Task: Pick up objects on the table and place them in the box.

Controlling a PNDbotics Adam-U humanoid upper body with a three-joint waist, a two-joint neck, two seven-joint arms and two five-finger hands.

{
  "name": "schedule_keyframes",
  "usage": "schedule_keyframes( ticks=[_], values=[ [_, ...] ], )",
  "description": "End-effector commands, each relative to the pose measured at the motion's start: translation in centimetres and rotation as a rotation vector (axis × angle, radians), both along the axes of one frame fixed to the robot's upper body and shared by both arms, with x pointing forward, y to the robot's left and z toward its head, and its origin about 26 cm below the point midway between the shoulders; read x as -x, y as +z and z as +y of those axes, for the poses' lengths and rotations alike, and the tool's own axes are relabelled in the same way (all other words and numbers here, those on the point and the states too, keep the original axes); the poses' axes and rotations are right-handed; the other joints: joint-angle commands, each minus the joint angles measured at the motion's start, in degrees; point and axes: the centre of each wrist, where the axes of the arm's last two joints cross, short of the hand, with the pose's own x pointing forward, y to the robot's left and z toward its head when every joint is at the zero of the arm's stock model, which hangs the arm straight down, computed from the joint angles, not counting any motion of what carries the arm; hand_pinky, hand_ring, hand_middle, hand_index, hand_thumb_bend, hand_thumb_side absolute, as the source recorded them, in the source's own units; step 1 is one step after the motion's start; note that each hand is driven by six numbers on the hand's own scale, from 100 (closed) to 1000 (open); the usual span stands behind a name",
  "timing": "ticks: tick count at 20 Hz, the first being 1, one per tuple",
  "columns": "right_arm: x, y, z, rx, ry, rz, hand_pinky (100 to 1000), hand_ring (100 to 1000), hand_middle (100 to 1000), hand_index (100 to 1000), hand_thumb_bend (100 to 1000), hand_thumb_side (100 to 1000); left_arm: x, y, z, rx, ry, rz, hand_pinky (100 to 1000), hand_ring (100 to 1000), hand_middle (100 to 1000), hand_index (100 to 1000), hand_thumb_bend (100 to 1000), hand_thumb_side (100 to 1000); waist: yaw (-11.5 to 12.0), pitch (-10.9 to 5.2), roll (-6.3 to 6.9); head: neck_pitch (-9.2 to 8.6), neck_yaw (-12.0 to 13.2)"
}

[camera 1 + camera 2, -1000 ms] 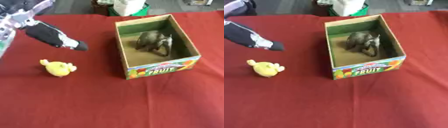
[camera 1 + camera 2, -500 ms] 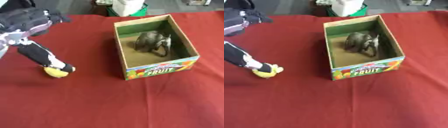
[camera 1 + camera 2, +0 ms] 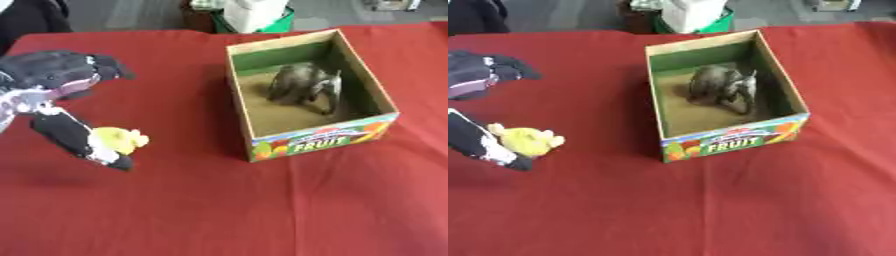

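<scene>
A small yellow plush toy lies on the red tablecloth at the left. My left hand hangs over it, open: one black-and-white digit reaches down against the toy's left side, and the other dark fingers spread above it, apart from it. The cardboard box with a FRUIT label stands at the centre right. A grey plush elephant lies inside it. My right hand shows in neither view.
A white and green container stands beyond the table's far edge, behind the box. A dark shape sits past the far left corner. Bare red cloth stretches across the front and right.
My left hand has swung down from the upper left. Its lower digit, which pointed right above the toy, now lies along the toy's left side. The box and elephant stay still.
</scene>
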Motion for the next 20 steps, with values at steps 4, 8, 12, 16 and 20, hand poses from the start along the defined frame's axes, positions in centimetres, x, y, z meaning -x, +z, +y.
schedule_keyframes(
  ticks=[4, 8, 12, 16, 20],
  values=[
    [0.3, 1.0, -0.1, 0.024, -0.007, -0.029, 684, 772, 624, 812, 100, 1000, -1.1, -0.6, 1.1, 0.003, 0.070, 0.033, 842, 872, 930, 1000, 712, 555, -0.39, -0.68, -0.21, -0.93, 0.26],
    [0.3, 1.0, -0.1, 0.023, -0.008, -0.029, 684, 772, 624, 812, 100, 1000, -2.1, -1.5, 1.6, 0.019, 0.113, 0.054, 836, 869, 926, 1000, 627, 531, -0.55, -0.52, -0.19, -0.96, 0.43],
    [0.2, 1.0, 0.0, 0.023, -0.007, -0.031, 683, 772, 623, 812, 100, 1000, -3.1, -2.4, 2.3, 0.012, 0.154, 0.076, 834, 870, 925, 998, 594, 510, -0.83, -0.34, -0.22, -1.13, 0.58],
    [0.2, 1.0, 0.0, 0.022, -0.007, -0.034, 683, 772, 623, 811, 100, 1000, -3.8, -3.1, 2.9, 0.003, 0.181, 0.107, 835, 873, 928, 999, 607, 508, -1.10, -0.12, -0.26, -1.25, 0.68],
    [0.2, 1.1, 0.0, 0.023, -0.007, -0.035, 682, 772, 623, 811, 100, 1000, -4.3, -3.7, 3.5, -0.012, 0.200, 0.148, 836, 874, 929, 998, 605, 504, -1.21, 0.04, -0.31, -1.33, 0.76]
  ],
)
